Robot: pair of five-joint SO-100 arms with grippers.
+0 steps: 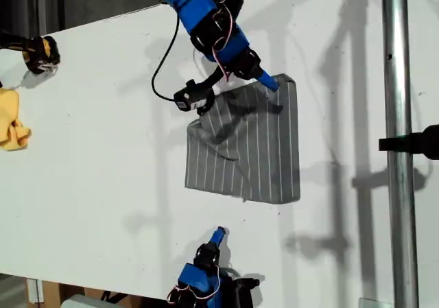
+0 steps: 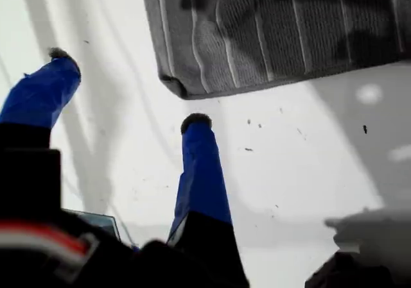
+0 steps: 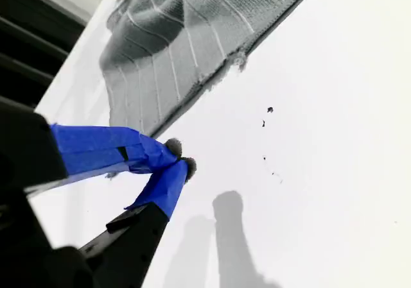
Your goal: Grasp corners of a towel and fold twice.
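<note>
Blue fingers (image 2: 202, 172) spread, my first gripper (image 2: 128, 89) facing towel (image 2: 276, 31) corner (image 2: 172, 83), likely lining up | my second gripper (image 3: 178, 158) pressed together, empty, beside towel edge.

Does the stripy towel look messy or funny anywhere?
Yes. The towel lies rumpled: its side toward the exterior view's left is bunched into a crooked fold, so the edges don't line up. A small frayed tuft sticks out of one edge.

My first hand (image 2: 128, 89) with fingers spread; my second hand (image 3: 178, 158) pinched closed.
</note>
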